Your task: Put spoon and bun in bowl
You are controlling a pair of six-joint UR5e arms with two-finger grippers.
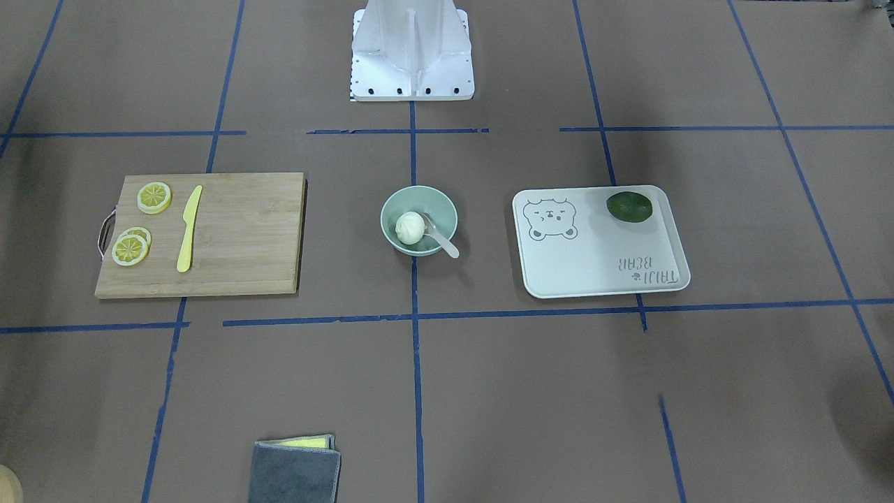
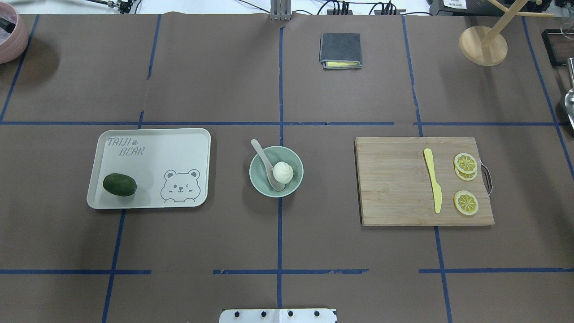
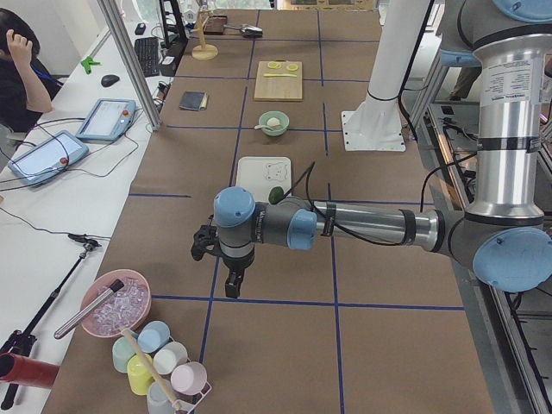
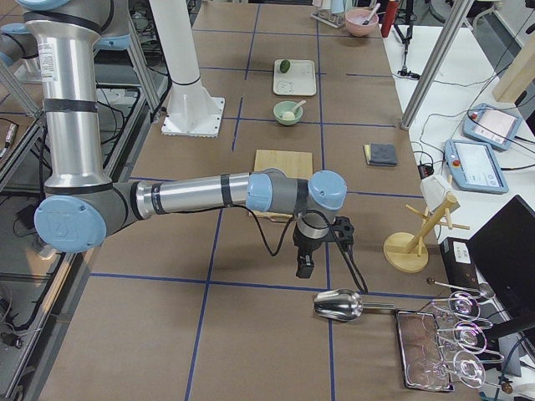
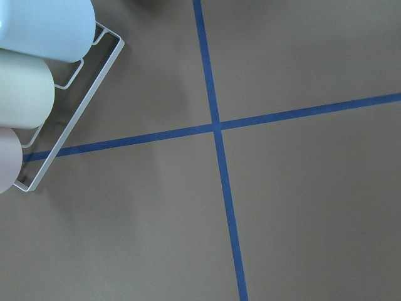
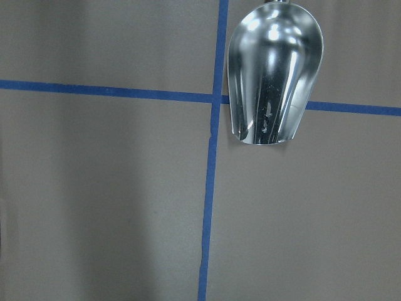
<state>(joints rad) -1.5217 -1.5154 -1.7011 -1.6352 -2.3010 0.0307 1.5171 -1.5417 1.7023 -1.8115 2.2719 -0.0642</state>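
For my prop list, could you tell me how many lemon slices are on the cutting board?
3, on the cutting board near its handle: one lemon slice alone, two others overlapping. None appears hidden.

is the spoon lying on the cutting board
No, the spoon rests in the bowl beside the bun, its handle sticking out over the rim.
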